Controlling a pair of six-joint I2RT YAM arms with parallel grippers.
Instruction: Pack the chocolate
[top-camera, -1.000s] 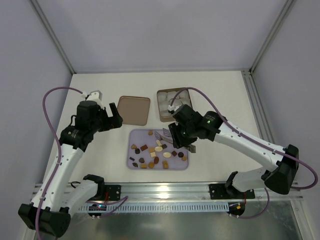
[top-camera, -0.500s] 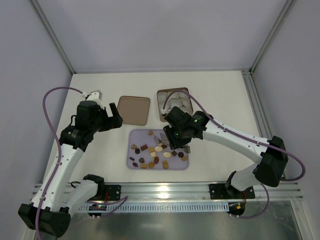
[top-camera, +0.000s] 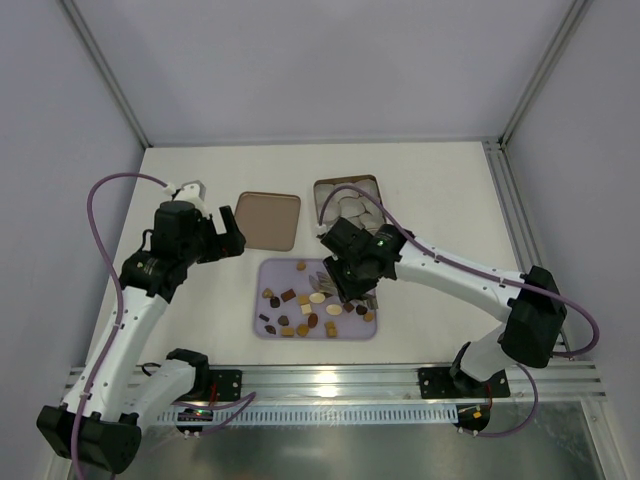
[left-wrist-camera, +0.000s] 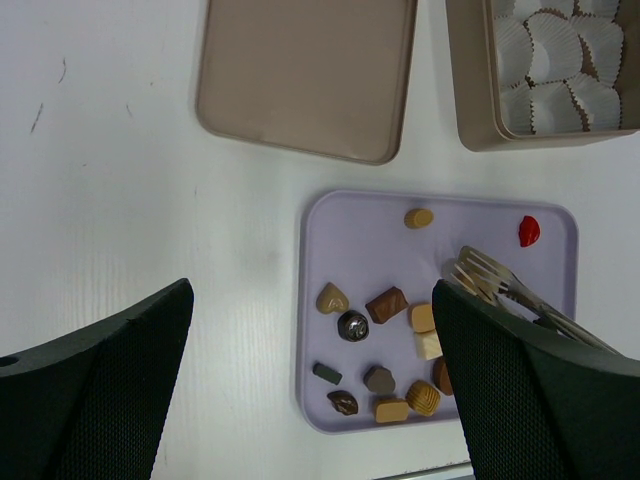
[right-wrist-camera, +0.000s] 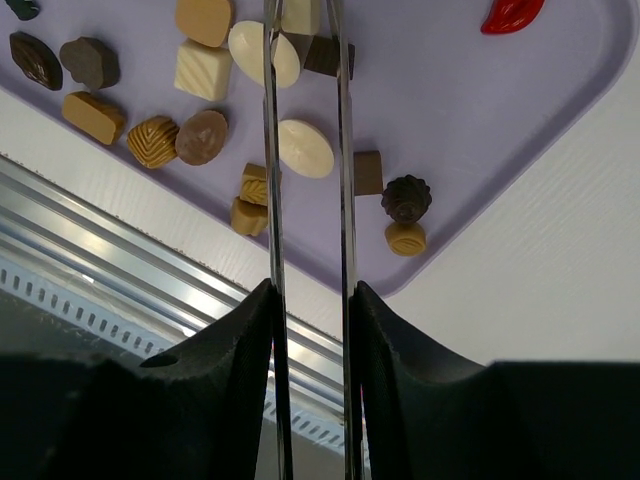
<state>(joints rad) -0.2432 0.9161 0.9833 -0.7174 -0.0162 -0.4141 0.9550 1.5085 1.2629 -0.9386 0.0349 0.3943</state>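
The chocolate (top-camera: 300, 305) is several small brown, caramel and cream pieces on a lilac tray (top-camera: 262, 272). One red piece (left-wrist-camera: 529, 231) lies at the tray's far right, also in the right wrist view (right-wrist-camera: 511, 14). My right gripper (top-camera: 352, 282) is shut on metal tongs (left-wrist-camera: 500, 285) and hovers over the tray's right half. The tong arms (right-wrist-camera: 270, 150) stand slightly apart over the pieces, their tips past the top of the right wrist view. The tongs look empty. My left gripper (top-camera: 228, 232) is open and empty, left of the tray.
An open gold-brown tin (top-camera: 322, 190) with white paper cups (left-wrist-camera: 560, 60) stands behind the tray at the right. Its lid (top-camera: 268, 219) lies flat to the left of it. A metal rail (top-camera: 330, 380) runs along the near table edge.
My right arm has swung left and lower over the tray, carrying the tongs with it. My left arm has not moved.
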